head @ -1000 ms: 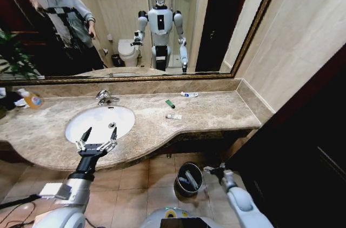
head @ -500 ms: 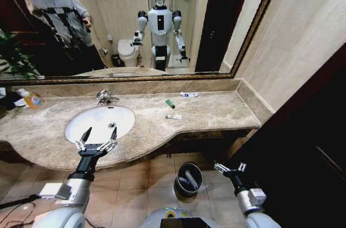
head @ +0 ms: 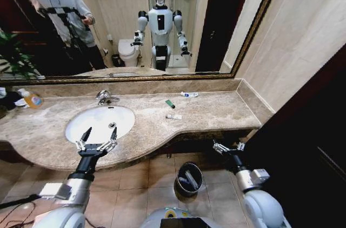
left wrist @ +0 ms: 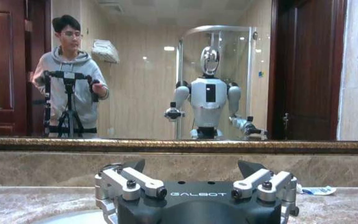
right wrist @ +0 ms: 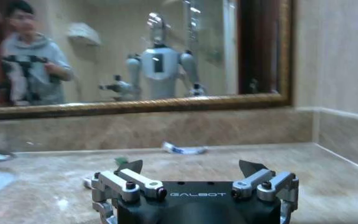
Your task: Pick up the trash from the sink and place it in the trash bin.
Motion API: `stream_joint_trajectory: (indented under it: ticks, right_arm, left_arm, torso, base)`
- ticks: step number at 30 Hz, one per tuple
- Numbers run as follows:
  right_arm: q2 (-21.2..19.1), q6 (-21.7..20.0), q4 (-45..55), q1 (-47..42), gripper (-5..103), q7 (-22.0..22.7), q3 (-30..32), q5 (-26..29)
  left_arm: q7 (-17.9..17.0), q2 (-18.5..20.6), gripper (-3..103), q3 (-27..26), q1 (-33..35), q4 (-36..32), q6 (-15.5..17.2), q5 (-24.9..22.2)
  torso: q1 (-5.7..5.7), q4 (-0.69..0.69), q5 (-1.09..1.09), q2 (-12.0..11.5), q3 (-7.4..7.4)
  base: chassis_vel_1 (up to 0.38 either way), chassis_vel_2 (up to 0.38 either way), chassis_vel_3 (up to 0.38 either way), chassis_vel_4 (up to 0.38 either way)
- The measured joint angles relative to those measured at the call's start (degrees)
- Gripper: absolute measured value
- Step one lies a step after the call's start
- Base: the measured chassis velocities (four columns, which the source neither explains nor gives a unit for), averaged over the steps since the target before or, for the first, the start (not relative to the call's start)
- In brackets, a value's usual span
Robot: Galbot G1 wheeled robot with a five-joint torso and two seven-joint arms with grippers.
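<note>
Black trash bin [head: 189, 178] now holds a white piece and the right gripper [head: 228, 148] has risen from it, jaws spread and empty, toward bench trash: green stick [head: 170, 104], white sachet [head: 173, 116], white-and-blue tube [head: 189, 94].

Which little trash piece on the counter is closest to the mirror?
The white-and-blue tube, lying right by the back ledge under the mirror. The small green stick and the small white sachet lie nearer the counter's front edge.
</note>
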Motion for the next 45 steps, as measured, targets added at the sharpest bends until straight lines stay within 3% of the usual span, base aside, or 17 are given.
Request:
stream_joint_trajectory:
  ticks: [9, 16, 29, 45]
  right_arm:
    - [-5.94, -2.42, -8.59, 11.03, 100, -3.52, -5.26, -0.93]
    - [-9.08, -1.88, -21.04, 26.07, 100, -5.28, -16.35, -2.43]
    - [-7.53, -2.27, -33.80, 41.43, 100, -7.19, -29.48, -1.78]
    - [-3.91, -2.49, -43.36, 50.91, 100, -7.05, -34.31, -2.29]
  left_arm:
    - [0.00, 0.00, 100, 0.00, 0.00, 0.00, 0.00, 0.00]
    - [0.00, 0.00, 100, 0.00, 0.00, 0.00, 0.00, 0.00]
    - [0.00, 0.00, 100, 0.00, 0.00, 0.00, 0.00, 0.00]
    - [0.00, 0.00, 100, 0.00, 0.00, 0.00, 0.00, 0.00]
  torso:
    - [0.01, 0.01, 0.01, 0.00, 0.01]
    - [0.01, 0.00, 0.01, -0.01, 0.01]
    - [0.01, 0.01, 0.01, -0.01, 0.01]
    - [0.00, 0.01, 0.00, -0.01, 0.00]
  base:
    - [0.000, 0.000, 0.000, 0.000]
    - [0.000, 0.000, 0.000, 0.000]
    - [0.000, 0.000, 0.000, 0.000]
    - [0.000, 0.000, 0.000, 0.000]
